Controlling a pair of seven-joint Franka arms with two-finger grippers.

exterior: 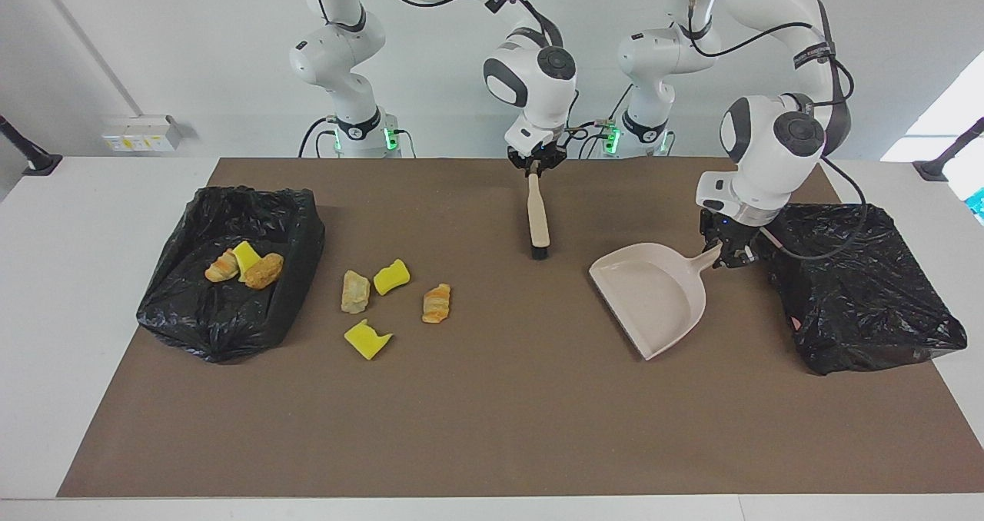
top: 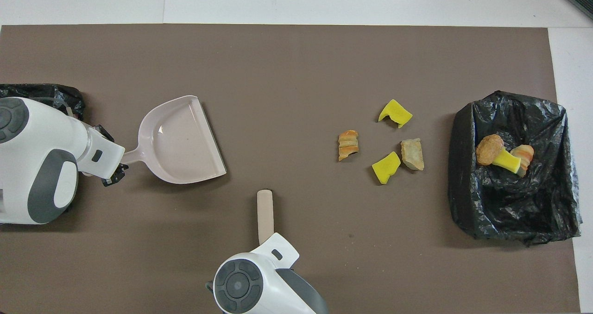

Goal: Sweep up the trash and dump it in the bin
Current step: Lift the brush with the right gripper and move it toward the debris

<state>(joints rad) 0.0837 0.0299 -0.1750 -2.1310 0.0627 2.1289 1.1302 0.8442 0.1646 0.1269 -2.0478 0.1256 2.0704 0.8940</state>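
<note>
Mat (exterior: 492, 429): brown, covers most of the table.
Bins: black-bagged bin (exterior: 231, 275) at the right arm's end with three bits inside; another (exterior: 869, 298) at the left arm's end.
Dustpan (exterior: 653, 298): handle clamped in left gripper (exterior: 726, 256).
Brush (exterior: 536, 217): handle clenched by right gripper (exterior: 536, 166).
Trash (exterior: 392, 298): four bits on the mat at the brush's 8 o'clock in the facing view, beside the right-end bin.
</note>
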